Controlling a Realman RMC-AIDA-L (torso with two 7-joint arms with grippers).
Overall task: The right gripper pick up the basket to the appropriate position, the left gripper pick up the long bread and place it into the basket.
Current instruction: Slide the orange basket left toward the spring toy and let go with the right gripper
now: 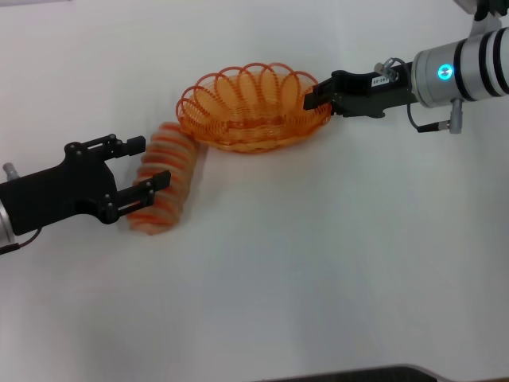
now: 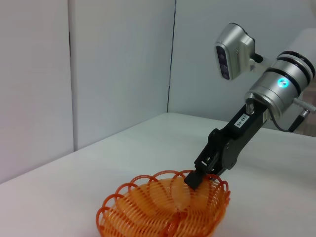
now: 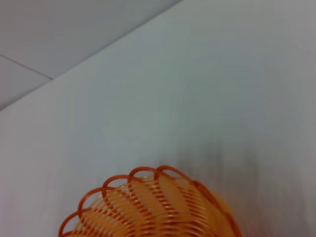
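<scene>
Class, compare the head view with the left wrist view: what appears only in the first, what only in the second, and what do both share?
Only the head view shows the long bread lying on the white table beside the basket, with the left gripper open, its jaws above the loaf's left edge. Only the left wrist view shows the pale wall panels behind the table and the camera on the right arm's wrist. Both show the basket and the right gripper, its jaws part open at the basket's rim, with the blue ring lit.
</scene>
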